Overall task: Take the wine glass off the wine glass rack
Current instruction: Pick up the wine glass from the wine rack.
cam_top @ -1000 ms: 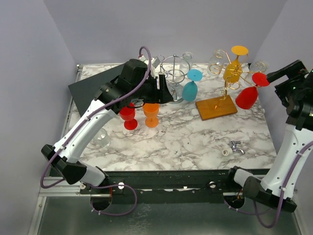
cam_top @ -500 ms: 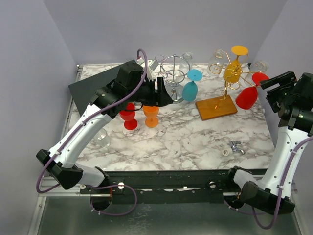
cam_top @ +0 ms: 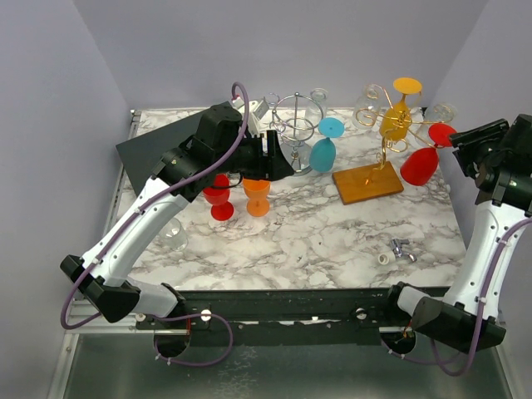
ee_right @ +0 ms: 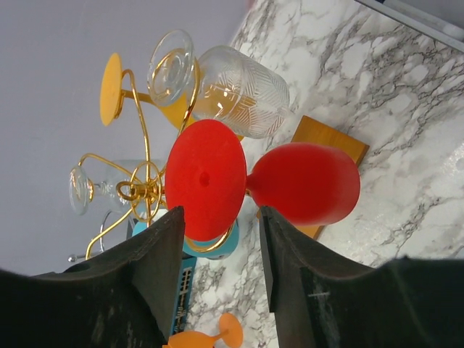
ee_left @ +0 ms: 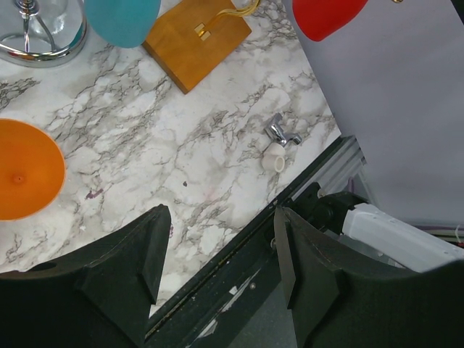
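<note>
A small metal fitting [cam_top: 400,247] lies beside a white cap [cam_top: 384,258].

We count one gold wire rack [cam_top: 366,184], one chrome wire rack [cam_top: 298,125], two red plastic wine glasses [cam_top: 420,165], one orange glass [cam_top: 258,195], one yellow glass [cam_top: 396,119], one teal glass [cam_top: 322,154], and at least four clear glasses [cam_top: 368,104].

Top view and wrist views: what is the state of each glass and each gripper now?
red wine glass, hanging on the gold rack.
yellow glass, hanging on the same rack.
blue glass, hanging on the chrome rack.
orange glass, standing on the table.
left gripper, open, empty.
right gripper, open, at the red glass's foot.
</note>
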Robot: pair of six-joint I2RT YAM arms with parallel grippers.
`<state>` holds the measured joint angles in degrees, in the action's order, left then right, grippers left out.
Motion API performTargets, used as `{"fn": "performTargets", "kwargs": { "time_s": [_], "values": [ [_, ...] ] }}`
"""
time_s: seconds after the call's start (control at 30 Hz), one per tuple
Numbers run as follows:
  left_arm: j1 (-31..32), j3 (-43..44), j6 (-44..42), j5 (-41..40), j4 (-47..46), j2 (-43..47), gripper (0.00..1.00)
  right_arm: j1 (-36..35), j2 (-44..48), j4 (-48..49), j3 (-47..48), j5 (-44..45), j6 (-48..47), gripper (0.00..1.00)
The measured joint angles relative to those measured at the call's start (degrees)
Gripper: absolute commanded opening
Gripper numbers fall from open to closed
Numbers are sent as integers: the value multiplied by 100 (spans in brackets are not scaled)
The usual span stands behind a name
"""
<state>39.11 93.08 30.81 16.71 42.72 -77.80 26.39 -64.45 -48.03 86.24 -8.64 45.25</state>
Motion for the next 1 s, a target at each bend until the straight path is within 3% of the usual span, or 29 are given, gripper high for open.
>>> {"fn": "performTargets", "kwargs": {
  "time_s": [0.2, 0.5, 0.83, 1.0],
  "values": [
    [0, 0, 0, 2, -22, 2, 65, 37, -114, 195, -11, -4, 120, 42],
    [0, 2, 0, 7, -22, 2, 65, 37, -190, 376, -197, -7, 197, 40],
    [0, 17, 0, 26, -22, 0, 65, 63, -319, 588, -271, -4, 297, 25],
    [0, 31, 0, 26, -22, -4, 65, 63, -337, 629, -286, -4, 339, 14]
  ]
}}
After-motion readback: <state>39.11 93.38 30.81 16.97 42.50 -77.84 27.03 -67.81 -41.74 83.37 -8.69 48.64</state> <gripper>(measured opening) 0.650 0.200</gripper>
